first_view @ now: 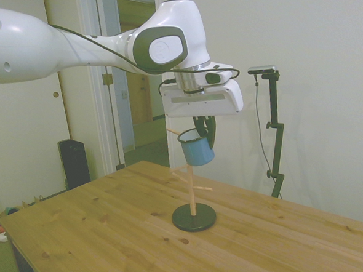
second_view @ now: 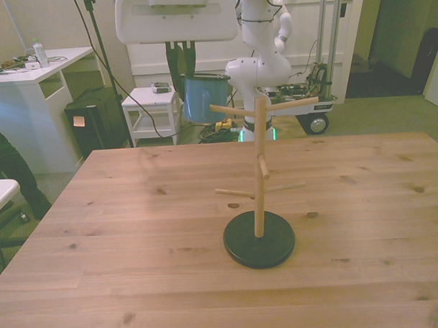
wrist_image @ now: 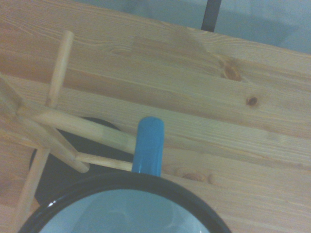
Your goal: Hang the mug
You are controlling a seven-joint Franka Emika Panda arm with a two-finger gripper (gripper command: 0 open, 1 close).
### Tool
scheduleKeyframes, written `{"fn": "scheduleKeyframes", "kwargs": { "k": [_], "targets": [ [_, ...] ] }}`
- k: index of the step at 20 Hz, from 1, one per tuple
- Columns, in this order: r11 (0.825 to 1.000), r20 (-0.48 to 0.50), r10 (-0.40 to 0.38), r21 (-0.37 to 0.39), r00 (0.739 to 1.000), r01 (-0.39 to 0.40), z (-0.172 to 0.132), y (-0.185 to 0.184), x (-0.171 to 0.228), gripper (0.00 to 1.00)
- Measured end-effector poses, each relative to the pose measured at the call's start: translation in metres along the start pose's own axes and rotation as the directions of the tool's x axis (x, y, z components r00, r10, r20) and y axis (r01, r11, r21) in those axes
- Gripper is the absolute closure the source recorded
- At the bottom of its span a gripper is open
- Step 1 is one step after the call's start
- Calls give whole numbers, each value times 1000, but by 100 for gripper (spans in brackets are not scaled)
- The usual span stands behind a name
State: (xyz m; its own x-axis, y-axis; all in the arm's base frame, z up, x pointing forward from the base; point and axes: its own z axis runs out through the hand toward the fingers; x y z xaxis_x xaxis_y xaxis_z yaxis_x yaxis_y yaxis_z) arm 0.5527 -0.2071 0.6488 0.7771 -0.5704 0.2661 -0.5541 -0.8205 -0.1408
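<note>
Mug: small light-blue enamel mug (first_view: 197, 148) with dark rim, held up in the air by the black two-finger gripper (first_view: 205, 130), clamped on it near the rim. Side view: it hangs tilted just beside the top pegs of the wooden mug rack (first_view: 191, 180), well above the rack's round black base (first_view: 194, 217). Not on a peg yet.

Front view: mug (second_view: 205, 97) sits at the front view's left of the rack's post (second_view: 259, 170), about level with the upper left peg (second_view: 231, 110), near its tip. Gripper (second_view: 181, 64) above it.

Wrist view: blue handle (wrist_image: 148, 145) points up the picture, past the rack on its left, peg end (wrist_image: 112, 139) just beside the handle; can't tell if it's touching. Peg not through the handle loop.

My read: pick and lift done; threading the handle onto the peg and letting go are left.

Surface: knotty pine table (second_view: 135, 232), only the rack on it. Room: pale walls, open doorway (first_view: 139, 78), white desk (second_view: 29, 73) and small white cart (second_view: 148, 105) behind.
</note>
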Motion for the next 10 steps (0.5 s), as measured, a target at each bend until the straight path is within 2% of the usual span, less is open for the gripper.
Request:
{"fn": "scheduleKeyframes", "kwargs": {
  "k": [10],
  "targets": [
    [1000, 15, -18, -14, 1000, 19, 5, -32, -20, 100]
  ]
}}
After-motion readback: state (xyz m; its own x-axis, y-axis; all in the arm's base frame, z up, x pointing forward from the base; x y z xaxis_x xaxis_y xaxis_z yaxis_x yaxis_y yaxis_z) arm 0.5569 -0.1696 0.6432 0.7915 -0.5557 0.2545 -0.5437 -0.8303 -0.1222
